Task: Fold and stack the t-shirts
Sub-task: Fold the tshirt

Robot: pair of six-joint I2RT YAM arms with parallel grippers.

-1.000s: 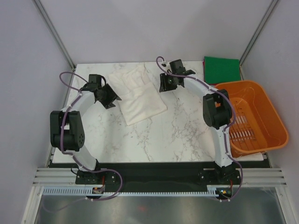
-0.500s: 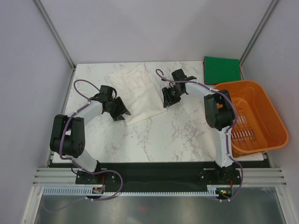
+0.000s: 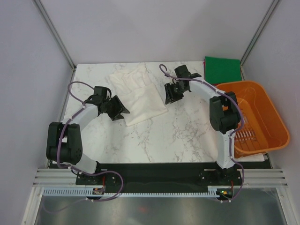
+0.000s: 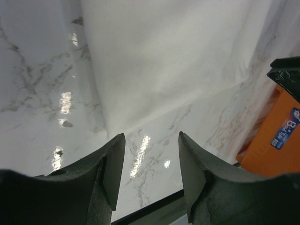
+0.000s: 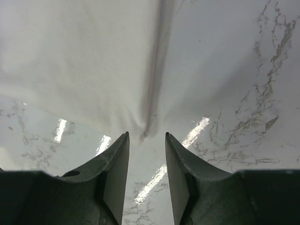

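The work surface is a glossy white marble-pattern table top [image 3: 180, 136] with grey veins that catches bright spots of light. Pale grey-lilac wall panels in slim metal posts close it in on three sides. A black strip and metal rails run along the near edge, where the arm bases sit.

An orange slatted basket [image 3: 255, 115] stands at the right and overhangs the table's right edge. The right arm crosses its left wall. The left wrist camera shows only one basket corner, which bears a blue label too small to read. The folded dark green t-shirt [image 3: 221, 69] lies in the far right corner, square to the table edges. Its near edge meets the basket's far rim, and contact cannot be judged.

The white t-shirt [image 3: 140, 96] lies left of centre toward the far side, folded into a rough rectangle. Its long axis runs diagonally from far left to near right. The far end is creased and the near end is smoother.

The left gripper [image 3: 123, 112] sits at the shirt's near left corner, jaws spread with only bare marble between them. The right gripper [image 3: 168, 99] is at the shirt's right edge, its jaws also parted. A cloth fold ends just ahead of the tips, ungripped.
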